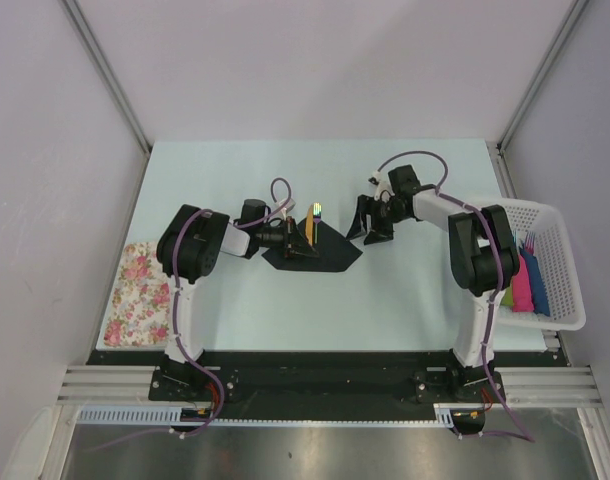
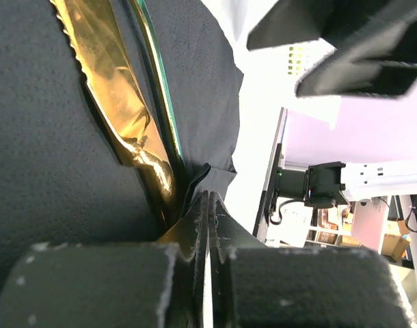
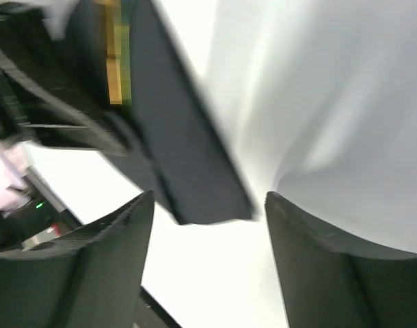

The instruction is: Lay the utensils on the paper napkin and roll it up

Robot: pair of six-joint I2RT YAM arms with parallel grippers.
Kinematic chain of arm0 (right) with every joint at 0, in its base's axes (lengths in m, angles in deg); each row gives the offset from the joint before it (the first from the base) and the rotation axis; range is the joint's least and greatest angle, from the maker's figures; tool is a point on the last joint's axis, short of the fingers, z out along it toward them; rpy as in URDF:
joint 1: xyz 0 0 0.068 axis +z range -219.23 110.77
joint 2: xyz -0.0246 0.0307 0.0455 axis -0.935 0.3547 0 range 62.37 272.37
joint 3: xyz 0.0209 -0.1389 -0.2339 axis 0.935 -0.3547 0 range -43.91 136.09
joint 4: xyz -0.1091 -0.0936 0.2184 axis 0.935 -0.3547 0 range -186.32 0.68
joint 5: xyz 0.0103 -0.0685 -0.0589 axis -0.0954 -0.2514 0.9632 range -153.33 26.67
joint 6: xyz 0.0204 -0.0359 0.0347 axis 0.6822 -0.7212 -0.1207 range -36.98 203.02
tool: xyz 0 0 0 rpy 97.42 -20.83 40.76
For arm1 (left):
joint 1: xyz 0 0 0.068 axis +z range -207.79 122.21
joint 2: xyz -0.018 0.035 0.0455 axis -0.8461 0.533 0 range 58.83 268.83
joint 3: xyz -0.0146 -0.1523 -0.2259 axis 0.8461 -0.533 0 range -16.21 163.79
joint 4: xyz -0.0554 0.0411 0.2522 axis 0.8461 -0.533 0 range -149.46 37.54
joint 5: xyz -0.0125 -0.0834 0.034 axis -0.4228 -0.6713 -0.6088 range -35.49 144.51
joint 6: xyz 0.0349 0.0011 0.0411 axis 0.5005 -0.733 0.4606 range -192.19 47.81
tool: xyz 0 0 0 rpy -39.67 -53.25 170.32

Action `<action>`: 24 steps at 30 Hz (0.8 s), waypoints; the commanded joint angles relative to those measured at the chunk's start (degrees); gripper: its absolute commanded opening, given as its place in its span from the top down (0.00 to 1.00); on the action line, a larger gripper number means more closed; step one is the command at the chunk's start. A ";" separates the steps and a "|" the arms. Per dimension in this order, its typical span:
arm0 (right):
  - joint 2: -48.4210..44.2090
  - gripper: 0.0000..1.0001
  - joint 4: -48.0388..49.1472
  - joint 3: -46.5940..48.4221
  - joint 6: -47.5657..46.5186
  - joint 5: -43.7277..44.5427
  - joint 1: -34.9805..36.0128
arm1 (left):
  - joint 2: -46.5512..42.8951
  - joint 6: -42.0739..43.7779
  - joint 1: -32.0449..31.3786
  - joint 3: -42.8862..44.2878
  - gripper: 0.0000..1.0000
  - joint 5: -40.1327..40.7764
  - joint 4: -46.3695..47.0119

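**Roll hinges on L side: utensils just beyond the shut L jaws**

L gripper (image 2: 207, 205): fingers pressed together, low on the paper napkin (image 1: 330, 255). In the L wrist view a dark fold rises into the jaws, so we judge it's pinching the napkin edge. The view is too close to be sure it isn't also catching a handle end.

The yellow-orange utensils (image 1: 312, 226) lie on the napkin just to the far side of the L fingertips. They're bunched w/ long axes running roughly near-to-far across the table (image 1: 385, 300), i.e. crosswise to the L gripper's approach from the left. We take it the right-hand corner has to travel right-to-left over them, toward the L arm.

R gripper (image 3: 208, 198): fingers spread, holding nothing, hovering just off the napkin's right-hand corner. The R wrist view shows that corner pointing into the gap btwn its fingers, w/ the utensils farther off.

So the L arm is nearer the utensils, and the R arm is nearer the free corner.
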State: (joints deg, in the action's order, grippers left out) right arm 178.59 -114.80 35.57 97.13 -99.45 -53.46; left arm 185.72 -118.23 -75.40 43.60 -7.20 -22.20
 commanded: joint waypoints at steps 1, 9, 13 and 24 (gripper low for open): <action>-2.49 0.27 -2.83 -2.14 -2.33 5.36 -0.04 | 0.55 2.45 0.47 0.48 1.00 0.54 -1.43; 4.35 0.28 -0.11 -3.90 3.89 -3.49 2.60 | 0.55 2.62 0.55 0.39 1.00 0.54 -1.17; 8.23 0.31 4.28 -2.05 8.47 -12.03 2.43 | 0.38 2.89 0.64 0.22 1.00 0.45 -1.08; 6.30 0.33 43.78 -11.89 39.92 -34.01 2.16 | 0.20 3.41 0.64 0.48 1.00 0.63 -1.70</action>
State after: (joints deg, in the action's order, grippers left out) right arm 185.17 -93.20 27.14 120.14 -124.23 -51.91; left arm 185.72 -117.64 -75.29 43.60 -7.29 -22.51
